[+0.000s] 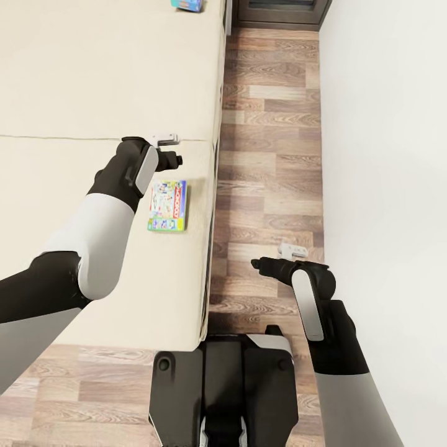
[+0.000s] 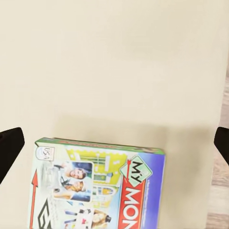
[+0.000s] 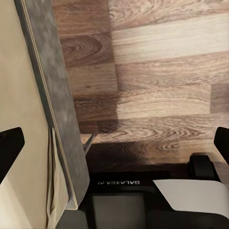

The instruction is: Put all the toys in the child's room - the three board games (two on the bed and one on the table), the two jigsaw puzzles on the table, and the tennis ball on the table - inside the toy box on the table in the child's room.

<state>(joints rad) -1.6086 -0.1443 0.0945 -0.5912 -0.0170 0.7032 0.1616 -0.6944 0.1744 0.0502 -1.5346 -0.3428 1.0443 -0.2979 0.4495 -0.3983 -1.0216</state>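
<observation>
A green-edged board game (image 1: 167,206) with a blue side and red lettering lies flat on the beige bed (image 1: 74,81), near the mattress's right edge. My left gripper (image 1: 170,160) hangs above the bed just beyond the box's far end. In the left wrist view the box (image 2: 100,186) lies below the open gripper (image 2: 114,145), whose dark fingertips (image 2: 9,148) stand wide apart with nothing between them. A second, light blue board game (image 1: 187,5) lies at the far end of the bed. My right gripper (image 1: 261,264) hovers open over the floor beside the bed.
A wood-plank floor (image 1: 267,155) runs between the bed and a white wall (image 1: 385,155). A dark grey frame (image 1: 279,12) stands at the strip's far end. The bed's grey base (image 3: 57,105) and my own base (image 1: 230,385) are close to the right gripper (image 3: 114,148).
</observation>
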